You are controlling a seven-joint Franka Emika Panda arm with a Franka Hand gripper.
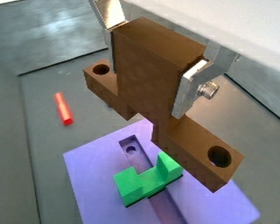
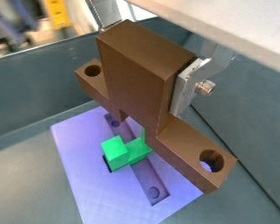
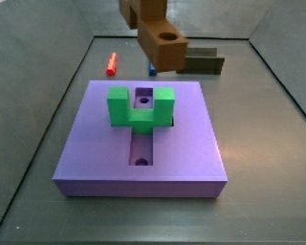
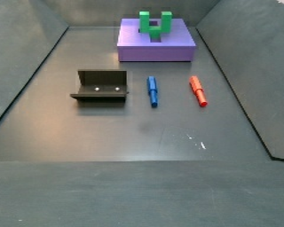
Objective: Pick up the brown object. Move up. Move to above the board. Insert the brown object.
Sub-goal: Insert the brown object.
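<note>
My gripper (image 1: 152,57) is shut on the brown object (image 1: 154,87), its silver fingers (image 1: 192,86) clamping the tall upright part; it also shows in a wrist view (image 2: 143,61). The flat tongue with round holes (image 1: 219,158) hangs below. The brown object (image 3: 163,48) hovers above the far end of the lavender board (image 3: 182,144), over the slot behind the green U-shaped block (image 3: 137,107). In both wrist views the board (image 1: 95,175) (image 2: 90,175) and green block (image 1: 143,179) (image 2: 122,150) lie beneath it. In a side view the board (image 4: 156,49) and green block show; the gripper is out of frame.
A red pen (image 4: 198,90) and a blue pen (image 4: 153,90) lie on the grey floor beside the dark fixture (image 4: 99,86). The red pen also shows elsewhere (image 1: 63,108) (image 3: 111,63). Sloped grey walls ring the floor.
</note>
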